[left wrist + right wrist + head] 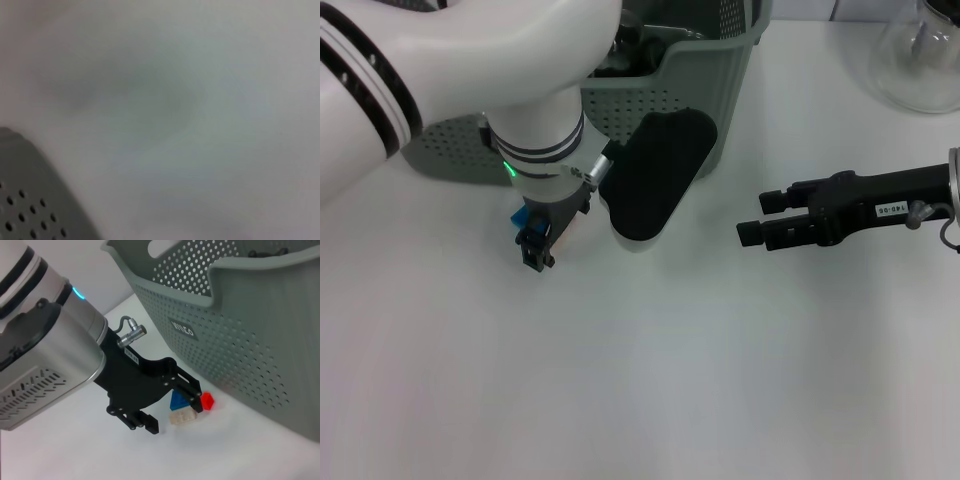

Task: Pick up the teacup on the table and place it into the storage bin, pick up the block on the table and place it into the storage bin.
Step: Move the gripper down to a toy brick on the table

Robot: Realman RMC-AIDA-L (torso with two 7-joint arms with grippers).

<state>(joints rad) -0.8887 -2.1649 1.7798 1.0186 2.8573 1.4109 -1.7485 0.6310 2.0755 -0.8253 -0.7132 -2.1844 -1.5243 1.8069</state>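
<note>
You see the left gripper [172,410] lowered beside the storage bin [240,340], fingers apart around the block [182,412], ready to clamp; the right gripper [760,218] waits, fingers apart.

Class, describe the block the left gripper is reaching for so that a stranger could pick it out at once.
Start at the grey-green storage bin on the white table. At the foot of its perforated front wall the left gripper is lowered over a small block. It is the only bright thing there: joined blue, red and cream pieces.
</note>
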